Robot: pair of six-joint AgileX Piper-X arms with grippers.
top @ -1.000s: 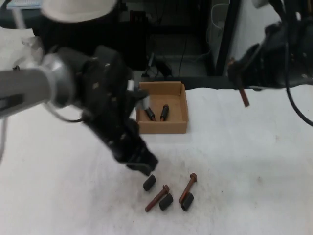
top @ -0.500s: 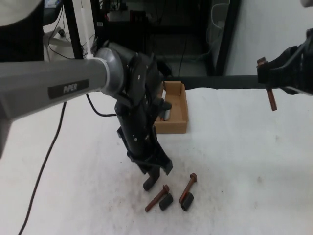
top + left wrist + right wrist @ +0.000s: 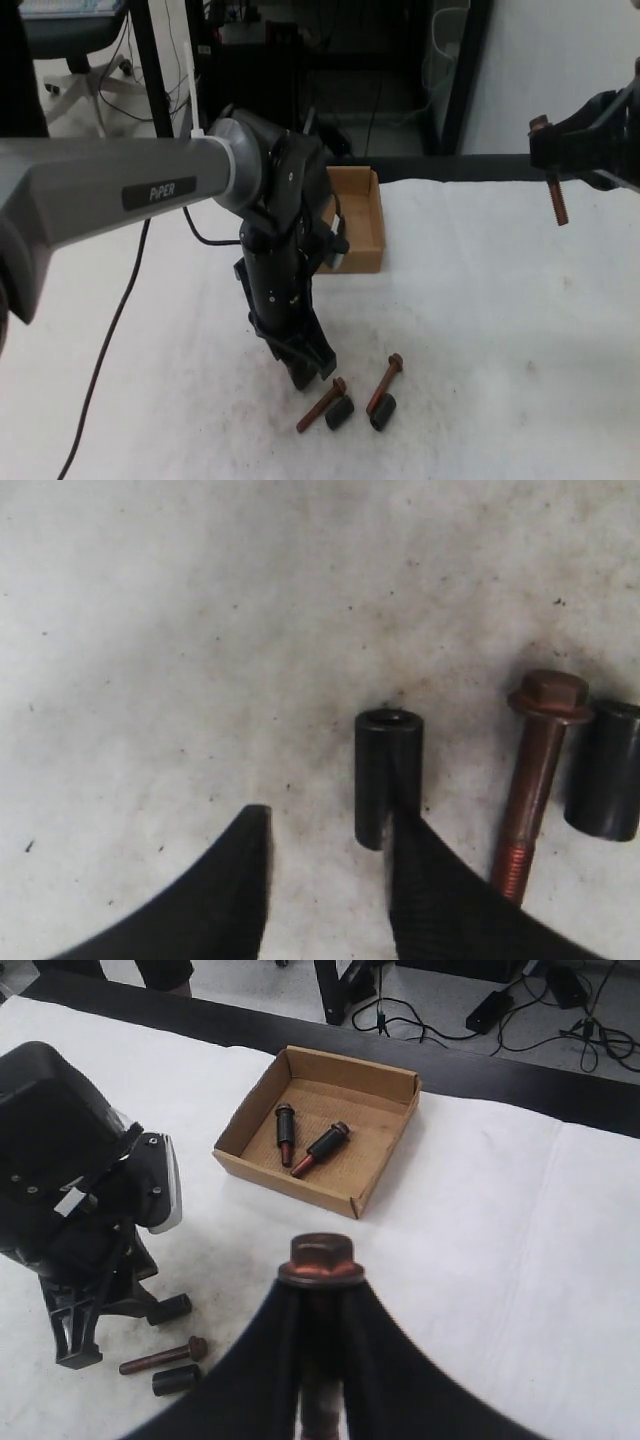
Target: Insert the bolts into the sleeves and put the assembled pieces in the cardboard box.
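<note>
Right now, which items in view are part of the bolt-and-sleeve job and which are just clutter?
Job:
held bolt in the right tool
two loose bolts
three loose sleeves
cardboard box
two assembled pieces inside it

Lying about:
office chair
power brick on the floor

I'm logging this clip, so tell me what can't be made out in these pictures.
High view: the left arm covers the brown cardboard box's contents.
Right wrist view: the right gripper hides the copper-coloured bolt's shank.
Left wrist view: the edge cuts off a black cylindrical sleeve.
</note>
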